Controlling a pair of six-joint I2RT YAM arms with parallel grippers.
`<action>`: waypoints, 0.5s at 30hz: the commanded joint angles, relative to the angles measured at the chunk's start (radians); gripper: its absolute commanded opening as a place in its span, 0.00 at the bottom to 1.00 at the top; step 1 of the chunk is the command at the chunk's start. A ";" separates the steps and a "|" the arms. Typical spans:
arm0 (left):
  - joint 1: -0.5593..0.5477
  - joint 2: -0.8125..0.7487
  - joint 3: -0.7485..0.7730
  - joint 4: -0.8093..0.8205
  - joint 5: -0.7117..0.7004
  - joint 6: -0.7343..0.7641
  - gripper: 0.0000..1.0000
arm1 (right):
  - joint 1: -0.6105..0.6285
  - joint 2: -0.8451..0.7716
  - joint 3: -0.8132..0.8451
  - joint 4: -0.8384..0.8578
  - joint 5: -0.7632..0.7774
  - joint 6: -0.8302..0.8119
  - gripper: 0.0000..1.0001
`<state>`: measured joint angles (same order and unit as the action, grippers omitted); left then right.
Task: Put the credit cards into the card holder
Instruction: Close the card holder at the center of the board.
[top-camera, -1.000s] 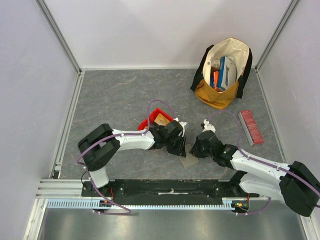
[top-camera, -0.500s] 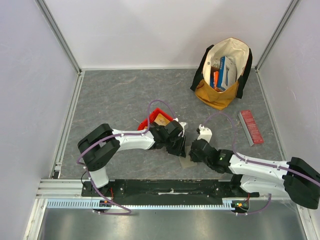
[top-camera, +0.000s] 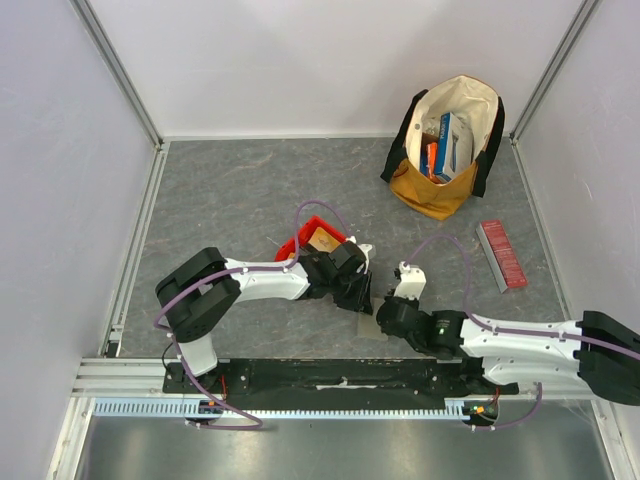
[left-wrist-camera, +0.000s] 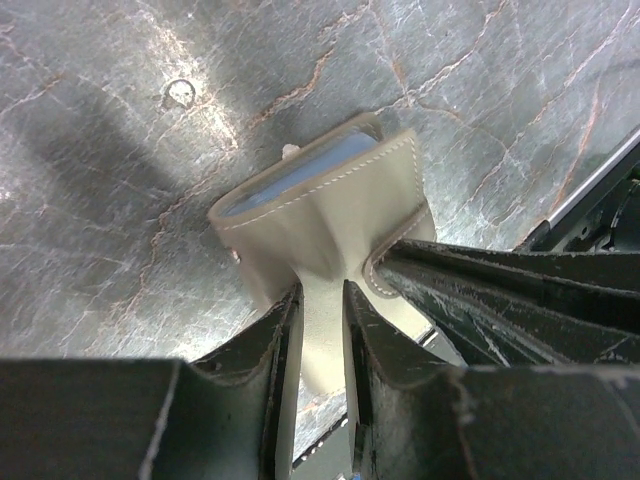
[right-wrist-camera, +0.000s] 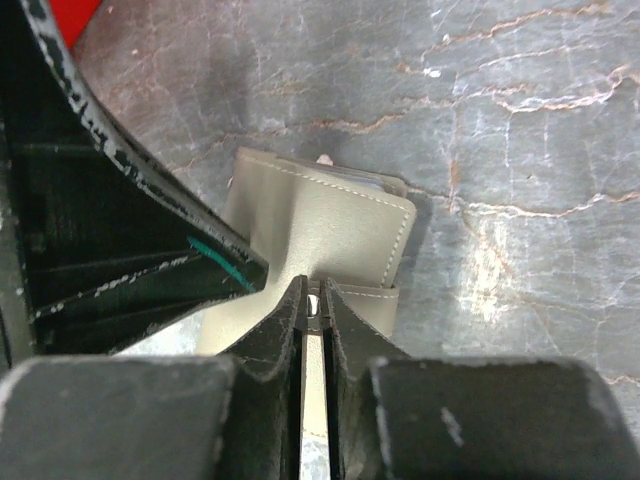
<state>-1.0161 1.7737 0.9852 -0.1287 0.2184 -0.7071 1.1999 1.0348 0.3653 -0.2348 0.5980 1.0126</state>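
Ana: Start with the big things. What's on the table (top-camera: 230, 190)?
Ben: It's grey, veined like marble. At the far right stands an open tote bag (top-camera: 432, 196), cream inside and mustard below, with colourful boxes (top-camera: 447, 140) upright in it. Nearer on that side lies a long red ribbed box (top-camera: 501, 254), well apart from the arms
Ana: And the middle?
Ben: A red bin (top-camera: 300, 241), half hidden under the left arm (top-camera: 265, 282), with something tan in it. Both arms reach in low and meet just in front of it
Ana: Where's the card holder (left-wrist-camera: 330, 205)?
Ben: On the table between the two grippers, near the front edge. It's a grey-olive wallet with pale stitching, one flap lifted
Ana: Who has it?
Ben: The left gripper (left-wrist-camera: 322, 295) does. Its jaws are closed down on the raised flap, with the leather pinched between them
Ana: The right gripper (right-wrist-camera: 312, 292)?
Ben: Its jaws stand only a thin slit apart, tips at the wallet's near edge. A pale sliver shows in the slit, but I can't tell whether it grips anything
Ana: Any cards?
Ben: One pale blue card (left-wrist-camera: 305, 172) sits inside the wallet, its edge peeking out at the far side
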 joint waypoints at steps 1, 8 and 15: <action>0.002 0.012 -0.023 0.014 -0.047 -0.014 0.29 | 0.017 -0.038 0.029 -0.106 -0.099 0.018 0.16; 0.002 0.015 -0.022 0.012 -0.048 -0.012 0.29 | 0.017 -0.042 0.035 -0.118 -0.156 0.050 0.18; 0.001 0.016 -0.020 0.009 -0.042 -0.009 0.28 | 0.013 -0.088 0.049 -0.139 -0.176 0.052 0.19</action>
<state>-1.0168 1.7737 0.9806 -0.1127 0.2176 -0.7124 1.2053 0.9627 0.3805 -0.3241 0.4694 1.0409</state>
